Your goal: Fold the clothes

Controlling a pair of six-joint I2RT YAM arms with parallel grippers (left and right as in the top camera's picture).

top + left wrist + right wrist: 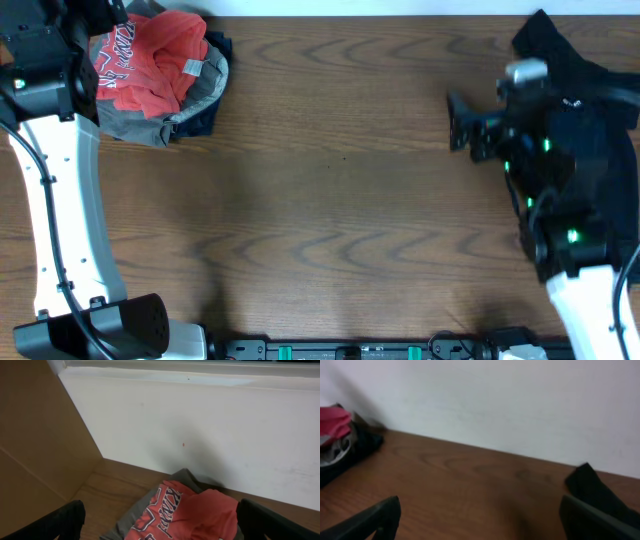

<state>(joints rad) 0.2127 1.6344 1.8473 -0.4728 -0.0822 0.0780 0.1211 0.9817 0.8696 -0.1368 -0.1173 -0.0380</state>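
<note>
Overhead: the red T-shirt [150, 60] lies crumpled on grey shorts [205, 85], well away from the right gripper [457, 122]. A black shirt [590, 85] lies behind those jaws, under the arm. Left wrist: your left gripper [160, 510] has its jaws wide apart, with the T-shirt farther ahead, beyond them. Right wrist: jaws likewise apart and empty, bare table [470, 475] ahead. If you close the left jaws here, you would pinch only air, well above the heap.
</note>
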